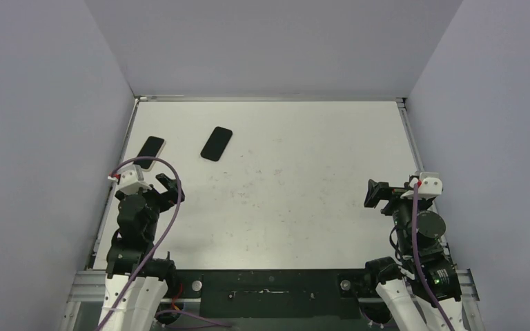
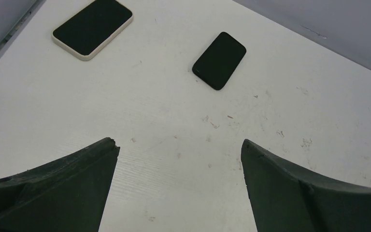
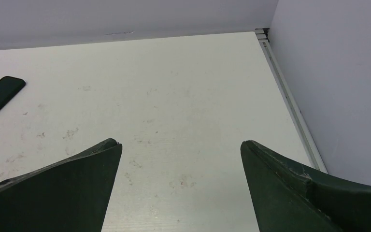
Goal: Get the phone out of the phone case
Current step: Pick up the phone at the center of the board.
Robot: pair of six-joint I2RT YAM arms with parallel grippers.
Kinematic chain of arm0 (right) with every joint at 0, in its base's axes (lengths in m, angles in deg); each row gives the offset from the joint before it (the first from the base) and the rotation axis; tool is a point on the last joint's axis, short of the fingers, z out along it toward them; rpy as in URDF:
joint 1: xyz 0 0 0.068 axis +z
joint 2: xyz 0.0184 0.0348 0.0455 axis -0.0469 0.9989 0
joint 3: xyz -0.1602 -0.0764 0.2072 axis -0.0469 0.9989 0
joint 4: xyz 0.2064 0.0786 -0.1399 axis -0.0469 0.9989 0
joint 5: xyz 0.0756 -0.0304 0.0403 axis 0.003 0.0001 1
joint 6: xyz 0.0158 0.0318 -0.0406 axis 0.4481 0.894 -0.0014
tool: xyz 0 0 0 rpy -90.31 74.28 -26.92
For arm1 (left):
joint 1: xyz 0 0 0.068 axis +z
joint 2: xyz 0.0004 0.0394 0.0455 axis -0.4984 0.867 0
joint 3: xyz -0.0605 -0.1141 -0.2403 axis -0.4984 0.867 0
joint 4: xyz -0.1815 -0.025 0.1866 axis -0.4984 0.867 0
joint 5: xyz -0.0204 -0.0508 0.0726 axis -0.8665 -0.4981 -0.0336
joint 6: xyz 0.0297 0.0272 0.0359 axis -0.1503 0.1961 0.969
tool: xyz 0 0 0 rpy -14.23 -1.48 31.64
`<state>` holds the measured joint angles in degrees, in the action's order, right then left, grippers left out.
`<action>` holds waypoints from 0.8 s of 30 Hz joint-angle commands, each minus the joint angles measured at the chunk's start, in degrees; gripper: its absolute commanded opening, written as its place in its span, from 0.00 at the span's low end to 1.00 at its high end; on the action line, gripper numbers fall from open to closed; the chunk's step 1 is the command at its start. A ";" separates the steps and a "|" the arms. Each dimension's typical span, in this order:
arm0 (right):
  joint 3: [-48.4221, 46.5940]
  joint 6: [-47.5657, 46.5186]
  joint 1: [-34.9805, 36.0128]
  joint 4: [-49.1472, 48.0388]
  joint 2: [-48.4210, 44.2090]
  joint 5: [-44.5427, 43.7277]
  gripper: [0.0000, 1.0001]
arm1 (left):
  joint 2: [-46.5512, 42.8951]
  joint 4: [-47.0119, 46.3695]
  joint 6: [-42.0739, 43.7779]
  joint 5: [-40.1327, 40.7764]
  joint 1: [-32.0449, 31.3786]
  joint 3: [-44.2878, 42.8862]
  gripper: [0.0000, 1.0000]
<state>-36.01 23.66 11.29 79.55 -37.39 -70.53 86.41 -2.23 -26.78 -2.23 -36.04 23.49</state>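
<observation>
1. Furthest left lies the pale-rimmed phone point(image 2: 92, 26), flat and screen up. It sits just beyond the left gripper point(image 2: 178, 147) and a little to that gripper's left, close to the edge of the table point(image 1: 283, 207). We take the pale rim for the case's lip, though we cannot be sure.
2. The left gripper hovers above bare table, jaws spread wide and holding nothing. We judge it best placed to reach forward and pin the case flat.
3. The black slab point(image 2: 219, 60) lies beyond the left gripper and to its right. We cannot tell whether it is a phone or an empty case.
4. The right gripper point(image 3: 181, 144) is well to the right of the left gripper, equally wide and empty. We would bring it across to peel one corner of the lip, gently, so nothing slides.
</observation>
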 commanded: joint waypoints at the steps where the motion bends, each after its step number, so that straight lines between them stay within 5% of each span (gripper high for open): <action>1: -1.13 0.40 0.40 -0.60 1.03 -1.06 1.00 | 0.53 -1.22 1.19 -0.34 0.50 -1.85 0.97; 10: -0.03 0.19 0.37 -1.76 -2.13 0.88 1.00 | 7.89 -9.43 4.65 -0.56 0.44 -1.50 0.97; 16: 0.26 0.23 0.39 -2.16 -3.15 1.66 1.00 | 24.89 -13.82 8.03 -1.22 0.74 -7.74 0.97; 24: 0.95 -0.33 0.35 -3.17 -4.69 4.28 1.00 | 47.83 -19.17 23.28 -4.68 5.18 -19.93 0.97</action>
<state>-35.72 23.79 11.29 79.20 -41.43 -68.28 127.79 -14.23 -12.66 -4.02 -34.12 9.94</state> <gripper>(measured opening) 0.999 0.973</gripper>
